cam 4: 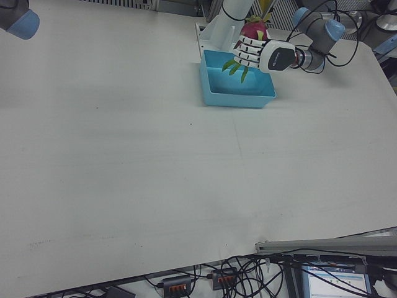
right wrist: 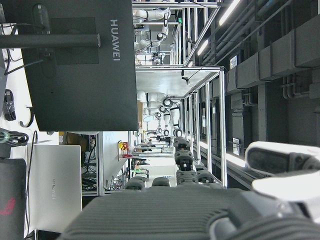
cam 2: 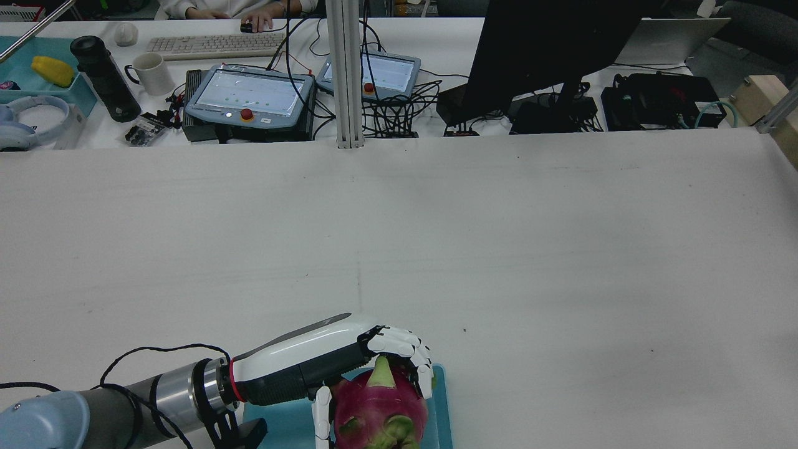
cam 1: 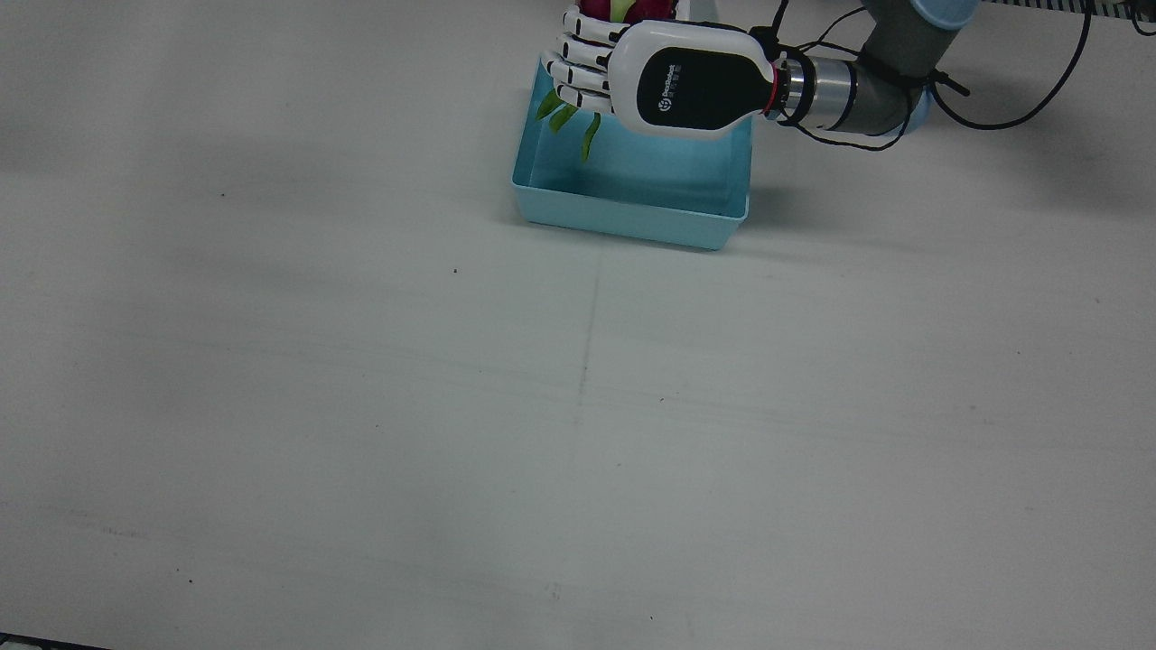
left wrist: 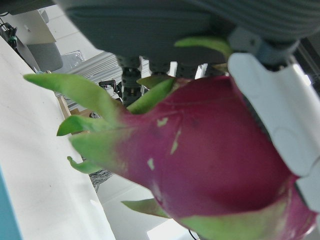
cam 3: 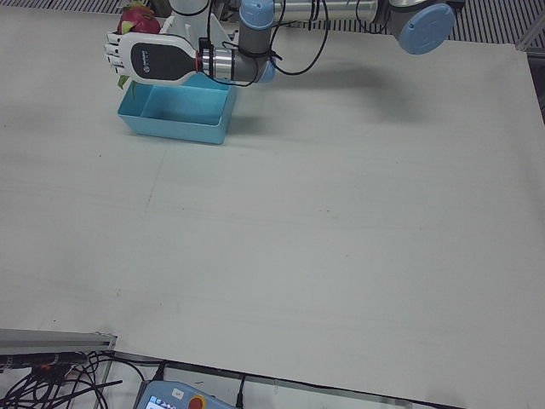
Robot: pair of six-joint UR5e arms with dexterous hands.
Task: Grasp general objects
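Rear view: left hand point(cam 2: 349, 365) fingers point(cam 2: 408, 349) wrapped around dragon fruit point(cam 2: 380, 408).

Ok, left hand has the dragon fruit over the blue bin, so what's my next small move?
Probably lower it a little and then open. The left hand is closed on the dragon fruit, which hangs above the blue bin, its green leaves dangling over the bin's empty floor. Releasing from that height might bruise it.

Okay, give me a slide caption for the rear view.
The robot's left hand grips a magenta dragon fruit above the blue bin on the white table.
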